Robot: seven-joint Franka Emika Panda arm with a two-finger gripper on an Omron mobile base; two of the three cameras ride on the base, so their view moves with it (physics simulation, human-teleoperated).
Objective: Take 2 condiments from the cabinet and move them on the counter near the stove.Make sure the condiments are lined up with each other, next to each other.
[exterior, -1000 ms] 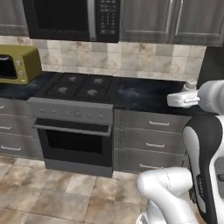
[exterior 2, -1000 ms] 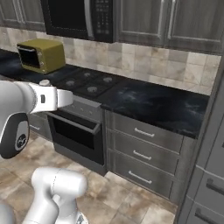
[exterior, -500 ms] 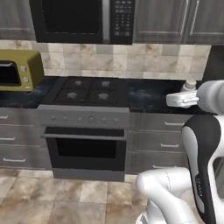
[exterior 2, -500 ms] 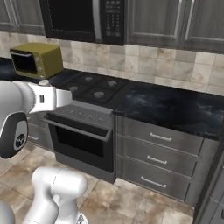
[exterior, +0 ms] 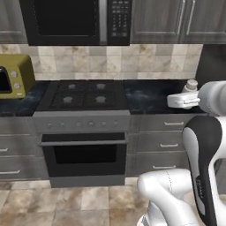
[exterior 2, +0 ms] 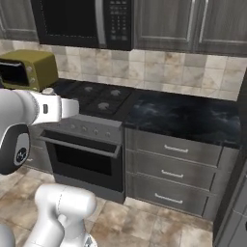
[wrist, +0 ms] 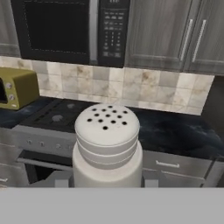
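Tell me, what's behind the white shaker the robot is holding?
Behind the shaker you can see the stove, the black counter and a tiled wall. The shaker covers part of the stove's front, so that part can't be seen.

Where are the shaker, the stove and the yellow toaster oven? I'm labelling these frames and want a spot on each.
shaker (wrist: 107, 131): hand view, on its perforated top.
stove (exterior: 84, 95): left base view, on the cooktop between the burners.
yellow toaster oven (exterior 2: 30, 69): right base view, on its front face.
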